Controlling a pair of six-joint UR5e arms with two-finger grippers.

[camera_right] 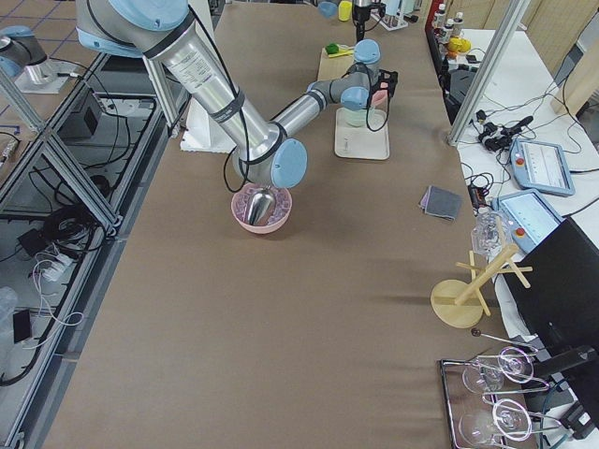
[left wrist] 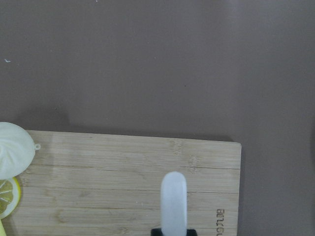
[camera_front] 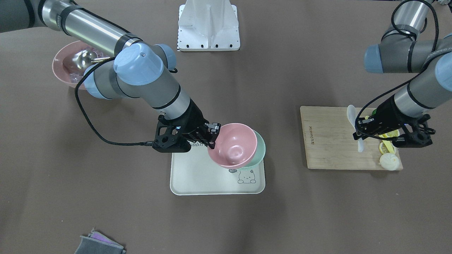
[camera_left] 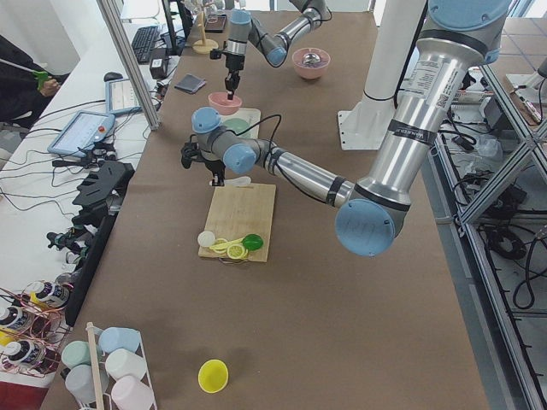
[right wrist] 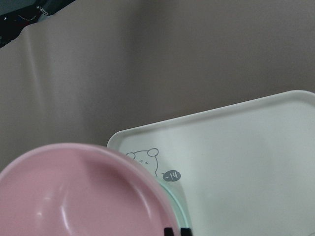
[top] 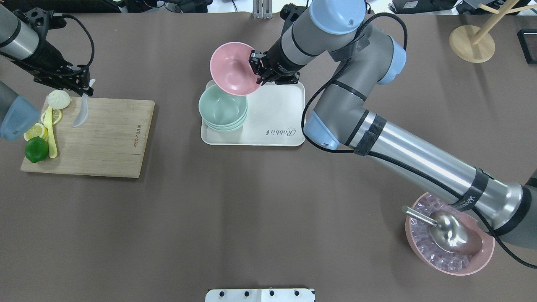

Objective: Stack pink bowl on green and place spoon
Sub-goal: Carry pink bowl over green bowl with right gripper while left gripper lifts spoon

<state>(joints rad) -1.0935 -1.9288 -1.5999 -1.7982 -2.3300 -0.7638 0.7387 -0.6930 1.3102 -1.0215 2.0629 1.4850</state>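
Note:
My right gripper (top: 256,69) is shut on the rim of the small pink bowl (top: 233,68) and holds it tilted in the air, just beyond and above the stack of green bowls (top: 222,108) on the white tray (top: 277,121). In the front view the pink bowl (camera_front: 235,144) overlaps the green stack (camera_front: 260,148). My left gripper (top: 86,86) is shut on the handle of the white spoon (top: 80,112), lifted over the wooden board (top: 105,138). The spoon (left wrist: 173,201) also shows in the left wrist view.
On the board lie a white bun (top: 58,99), lemon slices (top: 35,131), a lime (top: 36,149) and a long yellow utensil (top: 51,134). A larger pink bowl with ice and a metal scoop (top: 451,237) stands near right. A wooden stand (top: 472,42) is far right.

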